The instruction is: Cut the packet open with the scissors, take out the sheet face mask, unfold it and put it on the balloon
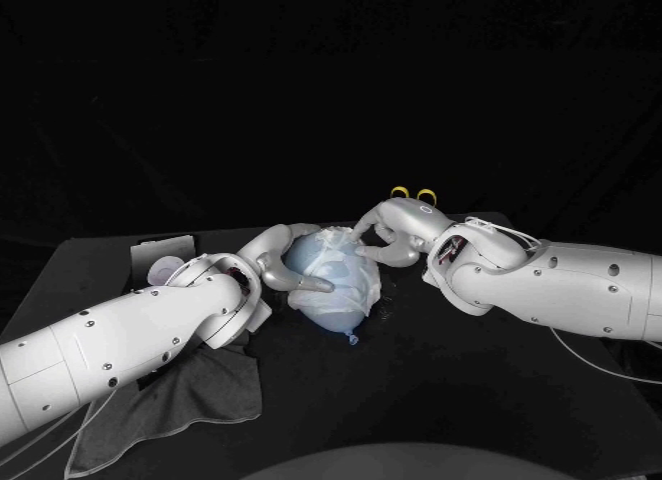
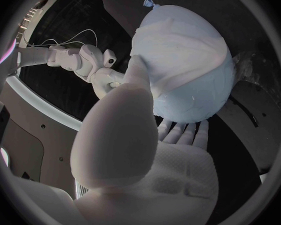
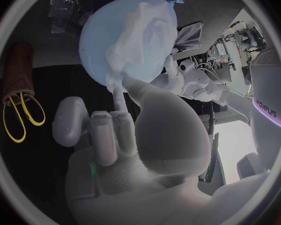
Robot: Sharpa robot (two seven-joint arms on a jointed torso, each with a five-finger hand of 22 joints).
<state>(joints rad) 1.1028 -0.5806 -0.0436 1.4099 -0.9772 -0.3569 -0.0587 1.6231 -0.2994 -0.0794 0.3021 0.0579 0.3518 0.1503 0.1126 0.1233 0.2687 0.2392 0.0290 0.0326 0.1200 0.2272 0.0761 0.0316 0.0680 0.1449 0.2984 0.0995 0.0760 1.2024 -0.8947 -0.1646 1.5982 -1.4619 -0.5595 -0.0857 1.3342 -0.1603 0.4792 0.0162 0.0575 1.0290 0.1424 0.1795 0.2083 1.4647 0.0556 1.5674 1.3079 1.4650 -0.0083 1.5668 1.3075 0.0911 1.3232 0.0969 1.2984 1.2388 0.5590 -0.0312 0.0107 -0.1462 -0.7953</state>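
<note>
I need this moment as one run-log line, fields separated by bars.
stage: sheet face mask draped on balloon | left hand: holds balloon | right hand: touches mask

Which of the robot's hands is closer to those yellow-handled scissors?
Right. Its right hand is just in front of the scissors; the left hand is across the balloon, farther off.

Head view looking down over table [image 1: 461, 390], wrist views close behind left hand [image 2: 125, 150] and right hand [image 3: 137, 142], all sharing balloon [image 1: 331, 285].
</note>
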